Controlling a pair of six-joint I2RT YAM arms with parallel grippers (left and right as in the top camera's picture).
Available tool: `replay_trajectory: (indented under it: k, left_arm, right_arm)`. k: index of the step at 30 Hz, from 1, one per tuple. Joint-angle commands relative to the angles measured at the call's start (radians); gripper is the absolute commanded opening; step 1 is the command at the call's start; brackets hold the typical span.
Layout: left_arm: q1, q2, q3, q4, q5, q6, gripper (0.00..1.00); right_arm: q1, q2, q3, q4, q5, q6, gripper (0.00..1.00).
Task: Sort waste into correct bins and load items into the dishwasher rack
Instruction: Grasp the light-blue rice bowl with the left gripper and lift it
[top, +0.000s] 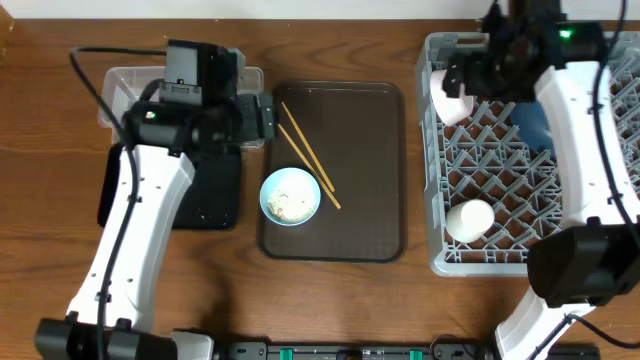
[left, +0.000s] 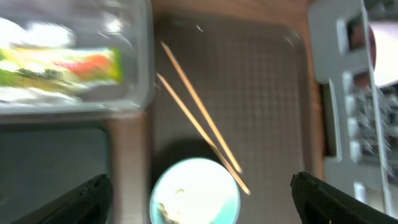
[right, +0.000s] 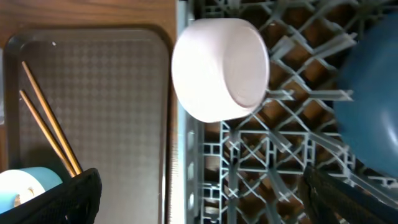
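Standing open and empty, the left gripper (left: 199, 202) is seen over the left edge of the central dark brown tray (top: 370, 150) bearing a round light blue bowl (top: 291, 196) and two thin wooden chopsticks (top: 308, 155), while the equally open right gripper (right: 205, 199) is held over the white bowl (right: 217, 68) in the grey lattice rack (right: 280, 155), upper right.

Light blue bowl (top: 291, 196), grey lattice rack (top: 500, 170)

Soft, even light from above, faint shadows on the table (top: 40, 150); left wrist view blurry, glare on the tub (left: 140, 62).
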Motion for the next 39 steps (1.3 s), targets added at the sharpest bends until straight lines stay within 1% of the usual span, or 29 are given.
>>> replay_trajectory:
  k: [1,5,6,10,14,17,18,21,23,24,25,28,31,35,37,39]
  left_arm:
    - [-0.079,0.068,-0.006,-0.019,0.070,-0.023,0.92]
    - [-0.174,0.150,-0.015,-0.033,0.019,-0.025,0.73]
    - [-0.193,0.171,-0.015,-0.035,-0.008,-0.047,0.71]
    - [-0.245,0.238,-0.015,-0.047,-0.070,-0.160,0.63]
    - [-0.299,0.296,-0.015,-0.045,-0.098,-0.211,0.56]
    - [-0.338,0.341,-0.015,-0.055,-0.197,-0.295,0.55]
    - [-0.348,0.356,-0.015,-0.054,-0.208,-0.309,0.55]
    - [-0.373,0.399,-0.015,-0.043,-0.211,-0.316,0.53]
    - [-0.386,0.427,-0.015,-0.037,-0.211,-0.315,0.50]
    - [-0.391,0.440,-0.015,-0.037,-0.214,-0.315,0.46]
    - [-0.395,0.451,-0.015,-0.037,-0.219,-0.316,0.44]
    - [-0.398,0.478,-0.015,-0.037,-0.227,-0.316,0.41]
    - [-0.395,0.485,-0.015,-0.037,-0.230,-0.316,0.33]
    - [-0.395,0.485,-0.015,-0.029,-0.230,-0.316,0.15]
    - [-0.395,0.485,-0.015,-0.030,-0.230,-0.315,0.08]
    - [-0.395,0.485,-0.015,-0.030,-0.230,-0.315,0.06]
  right_arm:
    - [-0.008,-0.023,0.001,-0.007,-0.019,0.010,0.99]
    - [-0.002,-0.023,0.001,-0.008,-0.018,-0.001,0.99]
    - [-0.001,-0.023,0.001,-0.009,-0.018,-0.001,0.99]
    - [0.000,-0.023,0.001,-0.022,-0.018,-0.001,0.99]
    - [0.000,-0.023,0.001,-0.033,-0.018,0.000,0.99]
    - [0.000,-0.023,0.001,-0.039,-0.018,0.000,0.99]
    - [0.000,-0.023,0.001,-0.042,-0.018,-0.001,0.99]
    - [0.000,-0.023,0.001,-0.045,-0.018,-0.001,0.99]
    - [0.000,-0.023,0.001,-0.045,-0.018,-0.001,0.99]
    - [0.000,-0.023,0.001,-0.045,-0.018,0.000,0.99]
    - [0.000,-0.023,0.001,-0.045,-0.018,0.000,0.99]
    - [0.000,-0.023,0.001,-0.049,-0.018,-0.001,0.99]
    - [0.000,-0.023,0.001,-0.049,-0.018,-0.001,0.99]
    - [0.000,-0.023,0.001,-0.049,-0.018,-0.001,0.99]
    - [0.000,-0.023,0.001,-0.049,-0.018,-0.001,0.98]
    - [0.000,-0.023,0.001,-0.049,-0.018,-0.001,0.98]
